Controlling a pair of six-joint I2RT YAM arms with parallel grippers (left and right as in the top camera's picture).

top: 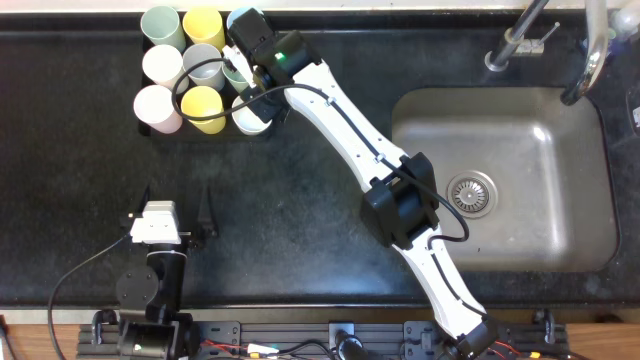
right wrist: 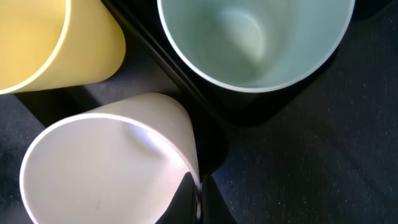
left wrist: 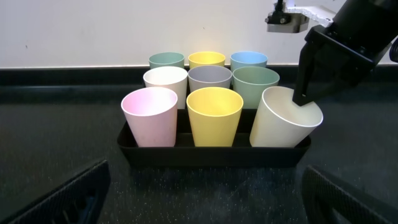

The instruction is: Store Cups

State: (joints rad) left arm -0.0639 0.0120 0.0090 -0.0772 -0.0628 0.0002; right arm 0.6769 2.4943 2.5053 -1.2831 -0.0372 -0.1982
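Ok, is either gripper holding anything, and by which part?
The right gripper pinches the tilted white cup by its rim, at the tray's corner. The left gripper is open and holds nothing.

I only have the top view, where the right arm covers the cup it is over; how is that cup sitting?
Observer: The cream cup is tilted in the tray's corner, rim leaning outward.
Operator: Is it gripped?
Observer: Yes, the right gripper pinches its wall at the rim.
Operator: And its neighbour in the tray?
Observer: The green cup stands upright, apart from it.
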